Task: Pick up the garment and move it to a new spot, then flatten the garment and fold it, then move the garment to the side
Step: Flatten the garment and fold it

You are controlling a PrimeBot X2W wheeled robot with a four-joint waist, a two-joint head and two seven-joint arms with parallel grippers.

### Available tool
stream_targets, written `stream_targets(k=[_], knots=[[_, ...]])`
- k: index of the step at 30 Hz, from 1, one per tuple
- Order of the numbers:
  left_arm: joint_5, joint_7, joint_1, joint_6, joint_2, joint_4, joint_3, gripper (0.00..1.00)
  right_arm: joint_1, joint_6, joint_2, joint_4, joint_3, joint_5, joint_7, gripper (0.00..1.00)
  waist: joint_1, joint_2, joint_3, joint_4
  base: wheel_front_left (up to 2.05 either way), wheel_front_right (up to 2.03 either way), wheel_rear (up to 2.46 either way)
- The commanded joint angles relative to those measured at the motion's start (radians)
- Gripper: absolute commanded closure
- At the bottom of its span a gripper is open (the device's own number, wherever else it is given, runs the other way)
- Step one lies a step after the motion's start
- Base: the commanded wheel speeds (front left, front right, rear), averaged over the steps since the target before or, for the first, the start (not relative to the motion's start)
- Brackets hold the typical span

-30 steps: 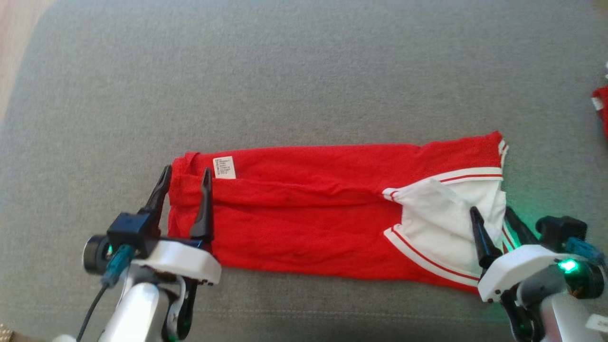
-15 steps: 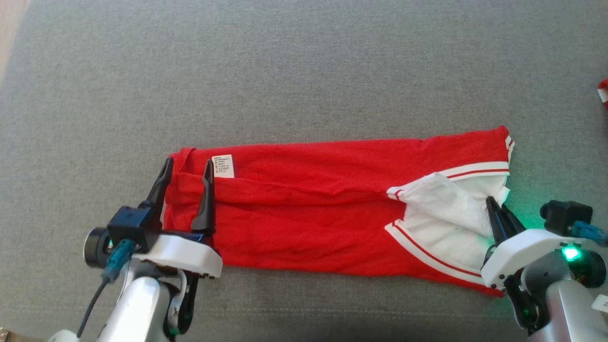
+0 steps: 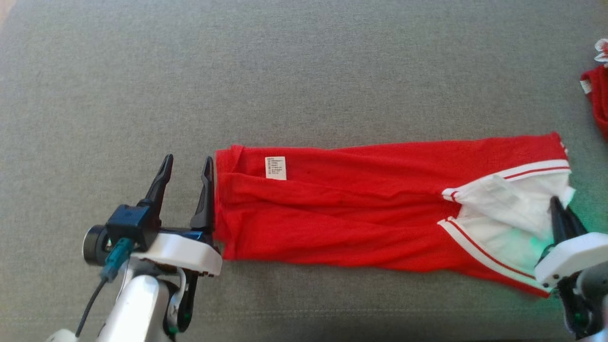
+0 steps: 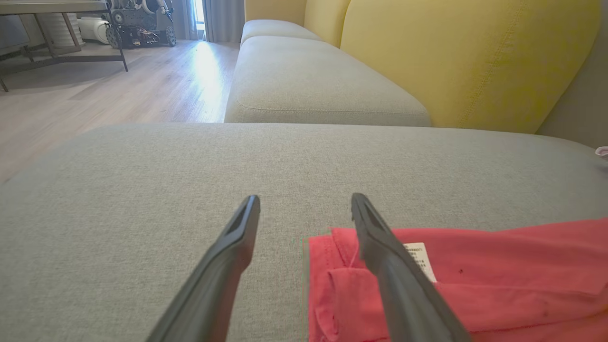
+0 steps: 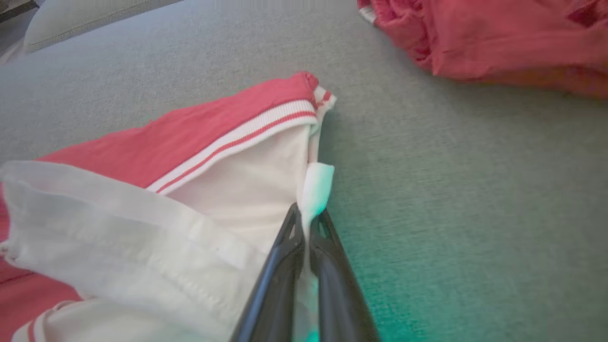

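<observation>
Surface: grey cushion, seen from the head camera.
Garment: red garment with white, red-striped trim, lying flat on the cushion in a long band from 9 to 3 o'clock, right of centre.
Tag: white tag on the garment near its 9 o'clock end, towards the 12 o'clock edge.
Left gripper: left gripper at 8 o'clock in the head view, fingers spread wide, grasping nothing. Its 3 o'clock finger stands at the garment's 9 o'clock edge; contact cannot be told.
Left wrist view: the garment's corner lies beneath that finger; the other finger is over bare cushion.
Right gripper: right gripper at 4 o'clock in the head view, fingers clenched on a white fold at the garment's 3 o'clock end.
Right wrist view: the white fold stands up pinched between the fingertips.
Other cloth: red cloth at 2 o'clock, well apart from the garment.
Background: yellow backrest and wood floor in the left wrist view.
</observation>
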Motion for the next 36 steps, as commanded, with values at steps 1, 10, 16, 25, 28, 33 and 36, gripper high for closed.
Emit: stream_targets(k=[1, 10, 16, 25, 28, 33, 36], knots=[[0.009, -0.012, -0.034, -0.005, 0.01, -0.036, 0.04, 0.0, -0.001, -0.001, -0.026, -0.044, 0.01, -0.002, 0.0, 1.0, 0.0, 0.0, 0.0, -0.002, 0.0, 0.0, 0.0], [0.012, -0.012, -0.015, -0.011, 0.0, -0.026, 0.047, 0.0, 0.012, -0.001, -0.018, -0.286, 0.156, 0.13, 0.069, 1.0, 0.0, 0.0, -0.041, -0.021, 0.0, 0.0, 0.0], [0.013, -0.012, -0.012, -0.017, -0.005, -0.023, 0.048, 0.0, 0.008, -0.001, -0.006, -0.453, 0.295, 0.288, 0.194, 1.0, 0.0, 0.0, -0.058, -0.015, 0.0, 0.0, 0.0], [0.015, -0.012, -0.012, -0.023, -0.016, -0.014, 0.047, 0.0, -0.047, -0.001, 0.04, -0.407, 0.562, 0.424, 0.229, 1.0, 0.0, 0.0, -0.069, 0.03, 0.0, 0.0, 0.0], [0.016, -0.012, -0.015, -0.028, -0.02, -0.01, 0.045, 0.0, -0.09, -0.001, 0.057, -0.325, 0.652, 0.463, 0.182, 1.0, 0.0, 0.0, -0.066, 0.048, 0.0, 0.0, 0.0], [0.018, -0.012, -0.024, -0.036, -0.029, -0.002, 0.035, 0.0, -0.187, -0.001, 0.067, -0.178, 0.768, 0.516, 0.048, 1.0, 0.0, 0.0, -0.053, 0.083, 0.0, 0.0, 0.0], [0.02, -0.012, -0.033, -0.042, -0.035, 0.001, 0.029, 0.0, -0.249, -0.001, 0.067, -0.098, 0.819, 0.543, -0.041, 1.0, 0.0, 0.0, -0.042, 0.103, 0.0, 0.0, 0.0]])
